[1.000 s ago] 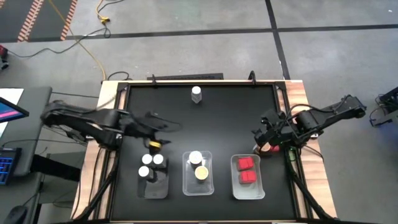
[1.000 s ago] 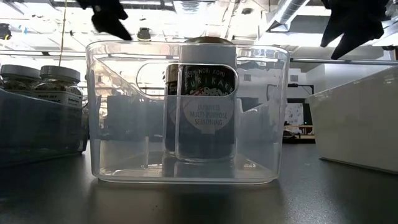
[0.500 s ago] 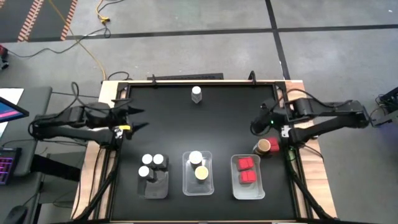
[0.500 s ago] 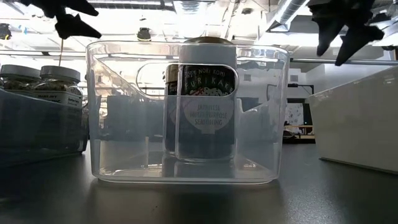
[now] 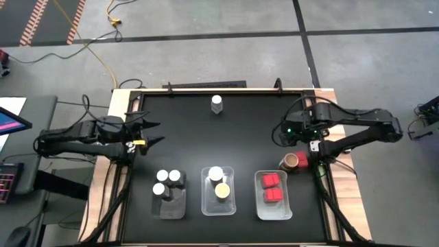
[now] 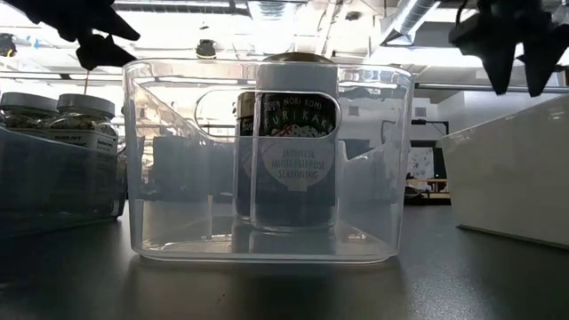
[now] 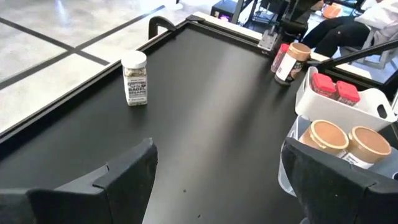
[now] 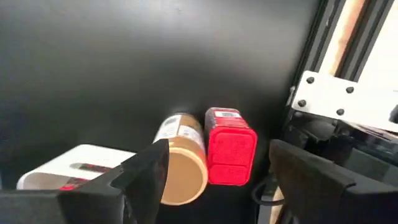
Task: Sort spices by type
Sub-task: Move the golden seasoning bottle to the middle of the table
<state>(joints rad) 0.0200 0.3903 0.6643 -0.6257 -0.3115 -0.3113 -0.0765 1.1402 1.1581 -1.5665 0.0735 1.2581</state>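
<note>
Left gripper (image 5: 147,134): left edge of table (image 5: 233,130), fingers wide apart, empty.
Right gripper (image 5: 281,136): right edge, above tan-lidded jar (image 8: 184,160) and red-capped jar (image 8: 229,147), fingers parted, empty.

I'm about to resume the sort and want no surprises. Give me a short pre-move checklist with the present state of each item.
1. Left gripper empty and open, at the table's left edge: ok.
2. Right gripper holding nothing, above the two loose jars: ok.
3. Tan-lid jar and red-cap jar sorted: not ok, both stand outside the trays, side by side by the red-cap tray.
4. White-cap jar sorted: not ok, alone at the table's far edge.
5. Room in the middle tray for the tan-lid jar: ok.
6. Whether the two loose jars touch: cannot tell.
</note>
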